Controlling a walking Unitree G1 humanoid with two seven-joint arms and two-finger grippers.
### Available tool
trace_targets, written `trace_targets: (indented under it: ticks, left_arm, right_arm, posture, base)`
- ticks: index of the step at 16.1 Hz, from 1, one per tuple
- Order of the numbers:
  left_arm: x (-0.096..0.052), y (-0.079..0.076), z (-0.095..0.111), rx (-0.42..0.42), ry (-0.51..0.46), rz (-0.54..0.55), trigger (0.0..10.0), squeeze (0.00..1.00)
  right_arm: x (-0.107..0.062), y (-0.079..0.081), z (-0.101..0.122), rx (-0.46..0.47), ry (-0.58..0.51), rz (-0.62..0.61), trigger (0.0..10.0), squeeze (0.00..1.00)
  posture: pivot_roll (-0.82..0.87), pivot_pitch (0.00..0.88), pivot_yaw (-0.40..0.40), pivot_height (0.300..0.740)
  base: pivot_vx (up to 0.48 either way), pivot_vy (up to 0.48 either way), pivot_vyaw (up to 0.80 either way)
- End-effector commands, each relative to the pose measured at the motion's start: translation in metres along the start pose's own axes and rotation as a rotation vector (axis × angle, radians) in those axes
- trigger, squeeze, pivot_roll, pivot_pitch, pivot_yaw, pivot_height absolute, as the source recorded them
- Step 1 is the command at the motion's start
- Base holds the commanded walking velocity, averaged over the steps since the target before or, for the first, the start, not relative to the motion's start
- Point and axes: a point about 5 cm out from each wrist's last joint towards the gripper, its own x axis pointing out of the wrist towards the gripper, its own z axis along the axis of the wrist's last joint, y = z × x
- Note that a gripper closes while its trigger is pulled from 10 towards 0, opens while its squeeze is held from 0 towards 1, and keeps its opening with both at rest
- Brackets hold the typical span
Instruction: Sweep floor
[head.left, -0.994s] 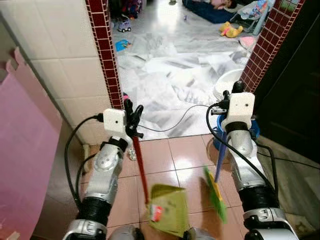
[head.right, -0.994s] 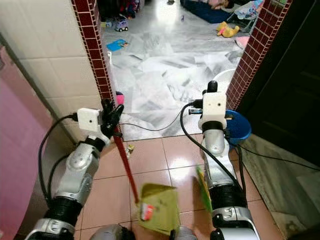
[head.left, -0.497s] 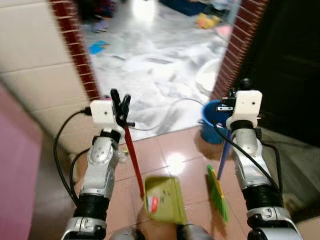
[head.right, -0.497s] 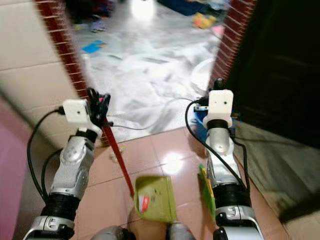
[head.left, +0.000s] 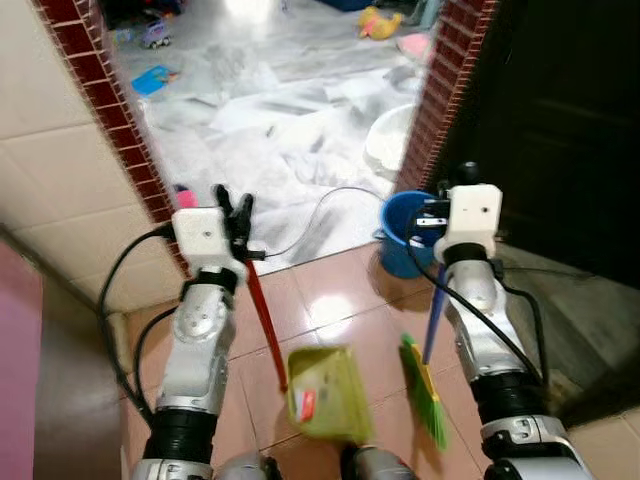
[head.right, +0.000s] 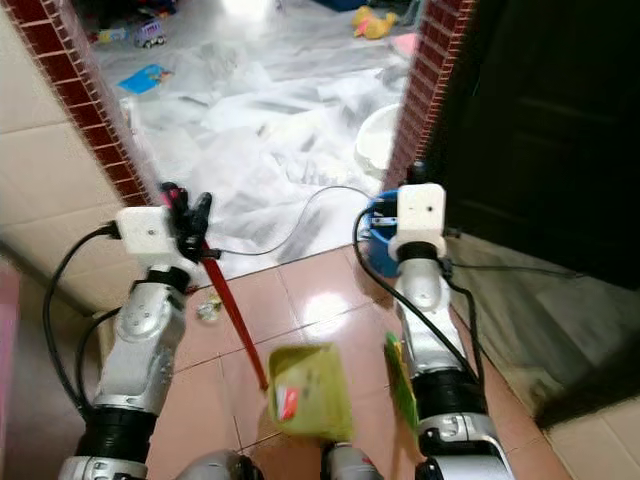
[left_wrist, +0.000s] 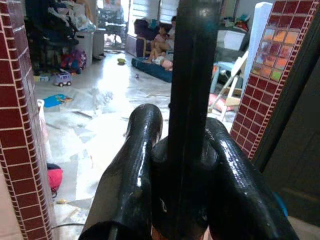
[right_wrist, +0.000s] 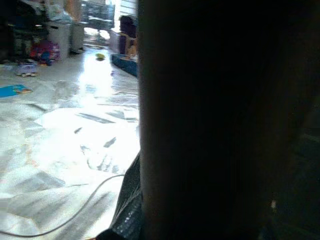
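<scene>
We've got the left claw clamped on the red dustpan handle; the left wrist view shows both fingers pressed around it. The green dustpan sits low over the pink floor tiles, near us between the arms. Right claw is up at the blue broom stick, green bristles at the floor; we can't tell its finger state. Blue bucket is just left of the right arm, by the brick doorway pillar.
</scene>
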Motion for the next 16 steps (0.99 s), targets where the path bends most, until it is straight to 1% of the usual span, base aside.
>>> trace_targets:
  ticks: [1,2,4,6,10,16]
  left_arm:
    - [0.0058,-0.0017,0.0110,-0.016,-0.041,0.002,10.0,0.00]
    - [0.0076,-0.0040,0.0102,-0.016,-0.039,-0.003,10.0,0.00]
    - [0.0088,-0.0066,0.0108,-0.021,-0.041,-0.009,10.0,0.00]
    - [0.0090,-0.0035,0.0097,-0.022,-0.038,-0.003,10.0,0.00]
    - [0.0092,0.0011,0.0082,-0.017,-0.031,0.008,10.0,0.00]
    - [0.0105,-0.0015,0.0068,-0.027,-0.028,0.012,10.0,0.00]
  right_arm:
    - [0.0016,0.0007,0.0075,0.005,-0.048,0.018,10.0,0.00]
    - [0.0016,0.0009,0.0092,-0.019,-0.065,0.037,10.0,0.00]
    - [0.0009,-0.0009,0.0069,-0.009,-0.050,0.031,10.0,0.00]
    - [0.0010,-0.0046,0.0067,-0.011,-0.049,0.026,10.0,0.00]
    - [-0.0004,-0.0056,0.0036,-0.008,-0.038,0.029,10.0,0.00]
    - [0.0033,-0.0075,0.0042,-0.013,-0.034,0.034,10.0,0.00]
  posture:
    - [0.02,0.000,0.013,0.740]
    - [0.02,0.000,0.011,0.740]
    - [0.01,0.000,0.011,0.740]
    - [0.00,0.000,0.017,0.740]
    - [0.00,0.000,0.014,0.740]
    - [-0.01,0.000,0.006,0.740]
  base:
    - [0.000,-0.266,0.00]
    - [0.000,-0.270,0.00]
    - [0.000,-0.272,0.00]
    - [0.000,-0.368,0.00]
    - [0.000,-0.453,0.00]
    - [0.000,-0.392,0.00]
